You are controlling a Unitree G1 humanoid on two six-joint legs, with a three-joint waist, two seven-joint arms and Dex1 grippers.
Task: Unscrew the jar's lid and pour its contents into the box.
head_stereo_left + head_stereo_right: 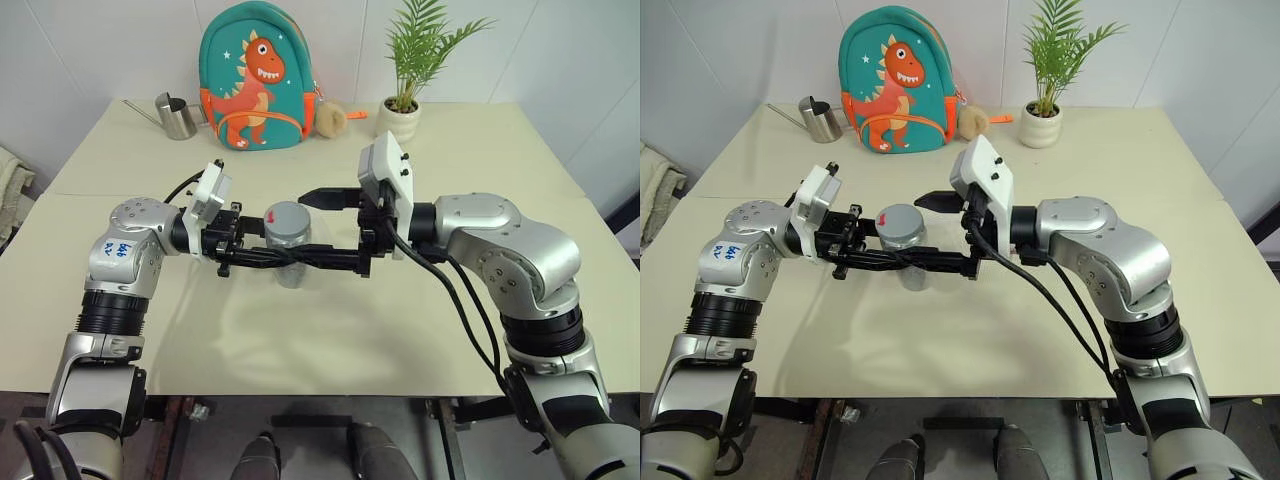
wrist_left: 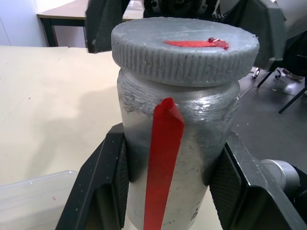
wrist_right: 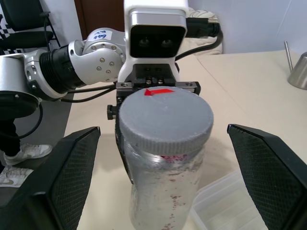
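Left claw point(image 1: 285, 258) clamps the jar point(image 1: 291, 262) upright above the bench point(image 1: 330, 330); right claw point(image 3: 163, 143) gapes wide around the lid point(image 1: 287, 222), not touching.

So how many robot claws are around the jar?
2. The left gripper squeezes the jar below its lid. The right gripper sits open, one finger on each side of the lid, not touching.

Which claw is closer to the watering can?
Left. The left claw grips the jar, on the watering can's side; the right claw reaches in from farther away.
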